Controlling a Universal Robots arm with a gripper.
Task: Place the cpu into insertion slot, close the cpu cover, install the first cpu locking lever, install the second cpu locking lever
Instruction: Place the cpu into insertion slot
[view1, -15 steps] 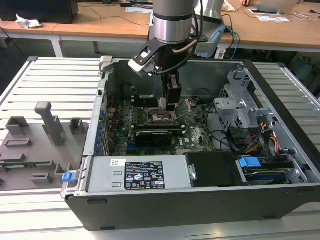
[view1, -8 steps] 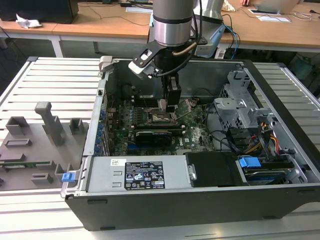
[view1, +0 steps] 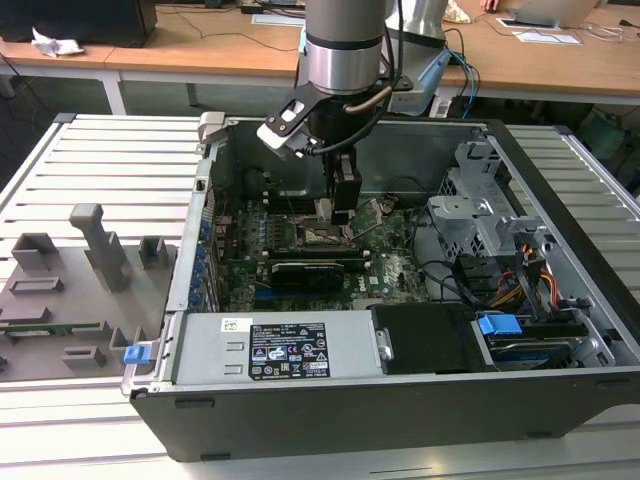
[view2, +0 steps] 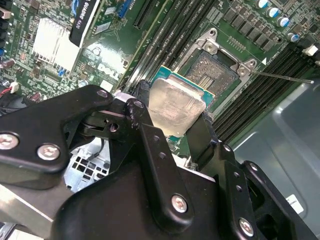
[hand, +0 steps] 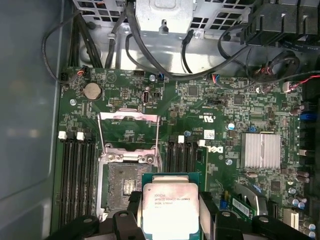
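My gripper (view1: 338, 203) hangs inside the open computer case, shut on the cpu (hand: 170, 207), a silver-topped square chip on a green base. Its black fingers (view2: 145, 107) clamp two opposite edges of the cpu (view2: 177, 106). The chip is held above the board, apart from and partly offset to one side of the insertion slot (hand: 124, 182), whose pin field (view2: 217, 69) lies bare. The cpu cover (hand: 129, 131) is swung open, folded back from the slot. A thin locking lever (view2: 280, 76) stands raised beside the socket. In the exterior view the insertion slot (view1: 320, 238) sits just below the fingers.
Black memory slots (hand: 77, 175) flank the socket on both sides. A long black card (view1: 315, 270) lies in front of it and a silver heatsink (hand: 260, 150) is nearby. A drive cage (view1: 480, 215) with cables stands at the exterior view's right, the power supply (view1: 275, 350) in front.
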